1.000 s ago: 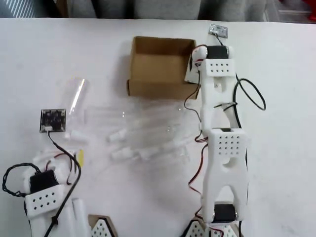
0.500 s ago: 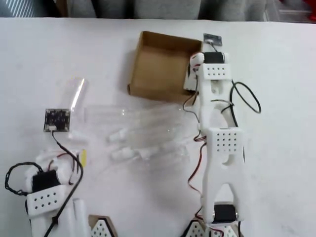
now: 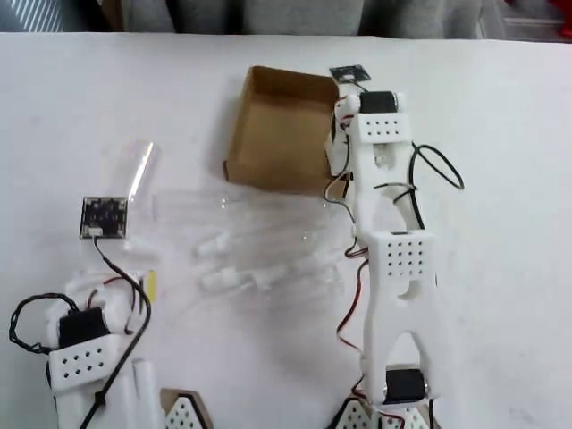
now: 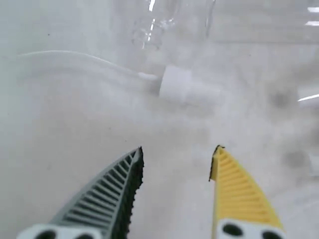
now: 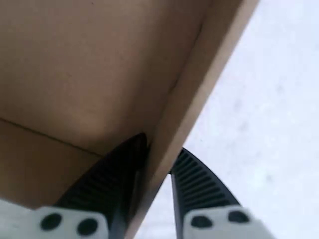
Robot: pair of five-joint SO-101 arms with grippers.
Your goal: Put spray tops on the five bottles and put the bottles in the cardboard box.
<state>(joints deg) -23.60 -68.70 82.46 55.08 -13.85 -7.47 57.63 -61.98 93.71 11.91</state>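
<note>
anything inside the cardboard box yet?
No bottles: the cardboard box shows bare brown floor. One finger of the right claw is inside, pinching its wall. The arm hides the corner beneath it. The bottles lie on the table outside.

Above the open brown cardboard box (image 3: 277,134) the way in is free. Its right wall is occupied by the right gripper (image 5: 160,149), which pinches it with one finger inside and one outside. Clear plastic bottles (image 3: 259,237) lie crowded between the arms, just before the box. The white table (image 3: 500,223) is bare right of the right arm. The left gripper (image 4: 178,149) is spread over bare table, with a white spray top (image 4: 174,89) lying just ahead, touching neither finger
</note>
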